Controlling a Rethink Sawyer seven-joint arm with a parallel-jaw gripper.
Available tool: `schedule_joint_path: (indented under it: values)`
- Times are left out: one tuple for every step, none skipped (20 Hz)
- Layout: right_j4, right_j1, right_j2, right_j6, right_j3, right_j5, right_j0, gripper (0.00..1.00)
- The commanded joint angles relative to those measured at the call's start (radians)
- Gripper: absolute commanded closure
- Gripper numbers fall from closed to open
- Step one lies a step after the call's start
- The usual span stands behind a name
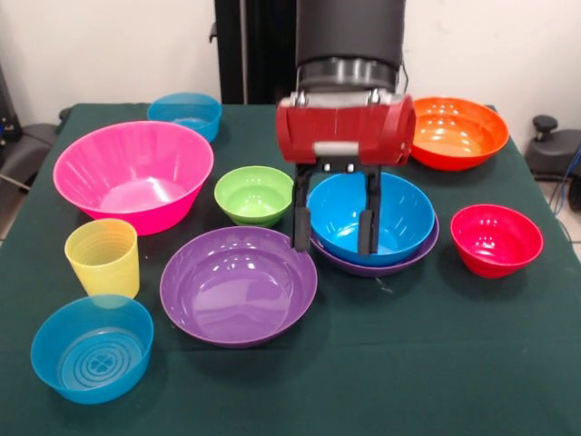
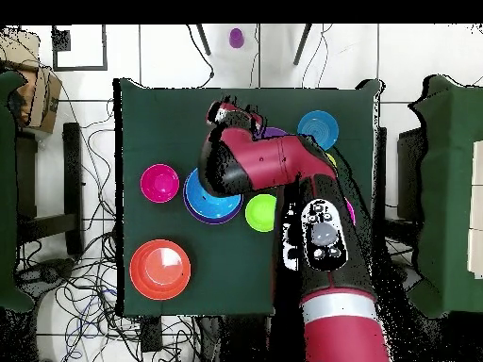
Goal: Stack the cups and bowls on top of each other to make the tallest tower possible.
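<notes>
One blue bowl [image 1: 370,216] sits nested in a purple bowl [image 1: 381,263] mid-table. The gripper [image 1: 334,232] hangs in front of it, fingers apart and empty. A second purple bowl [image 1: 238,284] lies just beside it.

Setting: robotics lab, as I read it from my remote station. Evidence: green-clothed worktop [image 1: 436,363] on a pale tiled floor [image 2: 170,52]; loose cables [image 2: 94,165] trailing beside the worktop, well clear of the hand [image 1: 333,227]; plain white wall [image 1: 109,45] behind it; black stand feet at both sides.
</notes>
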Motion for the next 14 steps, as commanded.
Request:
schedule_joint_path:
  values:
    - [0.015, 0.118, 0.254, -0.230, 0.069, 0.264, -0.090, 0.00]
    - [0.017, 0.125, 0.263, -0.229, 0.069, 0.273, -0.098, 0.00]
    - [0.019, 0.129, 0.269, -0.224, 0.070, 0.282, -0.104, 0.00]
    - [0.017, 0.133, 0.275, -0.220, 0.069, 0.287, -0.109, 0.00]
    - [0.017, 0.136, 0.283, -0.217, 0.073, 0.292, -0.116, 0.00]
    - [0.017, 0.136, 0.290, -0.218, 0.069, 0.302, -0.121, 0.00]
    - [0.010, 0.134, 0.291, -0.212, 0.071, 0.299, -0.123, 0.00]
    - [0.002, 0.132, 0.287, -0.201, 0.069, 0.293, -0.120, 0.00]
    - [-0.007, 0.126, 0.276, -0.181, 0.072, 0.277, -0.114, 0.00]
    - [-0.011, 0.125, 0.275, -0.175, 0.070, 0.276, -0.114, 0.00]
    - [-0.016, 0.121, 0.269, -0.164, 0.072, 0.269, -0.111, 0.00]
    - [-0.022, 0.120, 0.261, -0.156, 0.065, 0.265, -0.105, 0.00]
    - [-0.027, 0.120, 0.257, -0.151, 0.062, 0.260, -0.102, 0.00]
    - [-0.030, 0.119, 0.251, -0.145, 0.056, 0.255, -0.097, 0.00]
